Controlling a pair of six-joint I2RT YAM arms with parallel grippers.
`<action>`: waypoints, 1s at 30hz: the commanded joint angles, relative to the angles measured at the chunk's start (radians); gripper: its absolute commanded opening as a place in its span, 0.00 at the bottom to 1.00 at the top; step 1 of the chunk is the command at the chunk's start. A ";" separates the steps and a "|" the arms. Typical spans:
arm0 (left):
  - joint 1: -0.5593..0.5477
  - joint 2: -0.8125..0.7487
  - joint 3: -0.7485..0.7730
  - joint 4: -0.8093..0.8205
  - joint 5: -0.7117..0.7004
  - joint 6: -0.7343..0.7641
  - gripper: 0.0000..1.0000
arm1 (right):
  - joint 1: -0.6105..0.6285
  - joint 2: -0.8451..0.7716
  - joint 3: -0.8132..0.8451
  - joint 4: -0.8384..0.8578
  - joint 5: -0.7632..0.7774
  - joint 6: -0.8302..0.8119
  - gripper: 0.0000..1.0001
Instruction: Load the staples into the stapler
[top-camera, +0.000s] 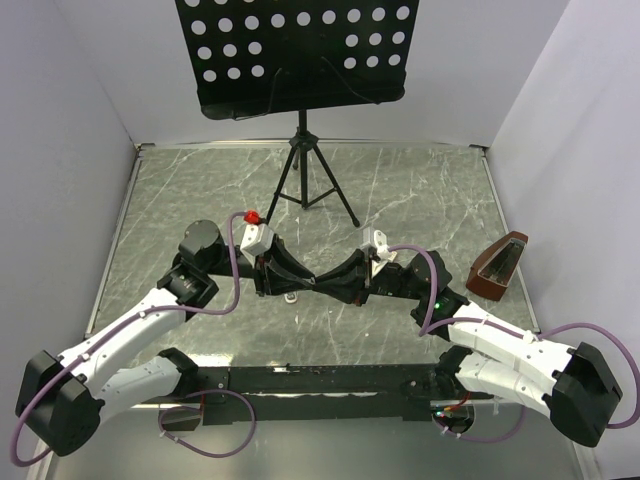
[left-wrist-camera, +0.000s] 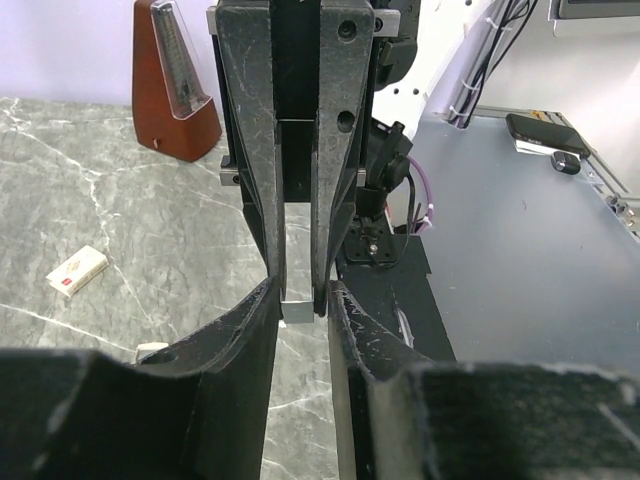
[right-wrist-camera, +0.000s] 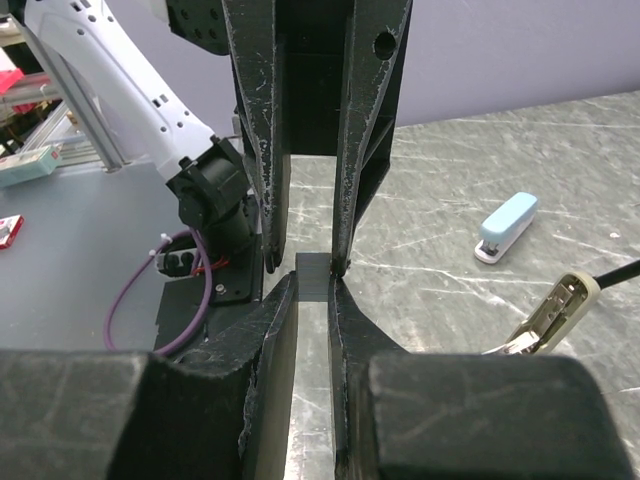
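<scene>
The staples strip (right-wrist-camera: 313, 276), a small flat silvery-grey piece, hangs above the table between the two grippers, which meet tip to tip at the table's middle. My right gripper (right-wrist-camera: 313, 290) is shut on it. My left gripper (left-wrist-camera: 300, 300) has its fingers a little apart, straddling the strip (left-wrist-camera: 298, 306) and the right fingertips. In the top view the left gripper (top-camera: 311, 282) and the right gripper (top-camera: 326, 283) touch, and the strip is hidden. The staples box (left-wrist-camera: 77, 271) lies on the marble. A light blue stapler (right-wrist-camera: 507, 226) is closed, and a tan stapler (right-wrist-camera: 548, 314) lies open.
A brown metronome (top-camera: 500, 266) stands at the right edge and also shows in the left wrist view (left-wrist-camera: 176, 88). A music stand's tripod (top-camera: 304, 175) stands at the back middle. A small white bit (left-wrist-camera: 151, 349) lies on the marble table (top-camera: 420, 190). Walls close in the sides.
</scene>
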 joint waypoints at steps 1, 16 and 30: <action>0.000 0.010 0.039 0.015 0.032 0.003 0.32 | 0.006 -0.009 -0.002 0.050 -0.020 -0.016 0.18; -0.009 0.016 0.054 -0.025 0.017 0.021 0.12 | 0.007 -0.011 -0.008 0.047 0.006 -0.019 0.19; -0.007 -0.009 0.036 -0.059 -0.072 0.015 0.04 | 0.001 -0.006 -0.016 0.027 0.098 -0.016 0.50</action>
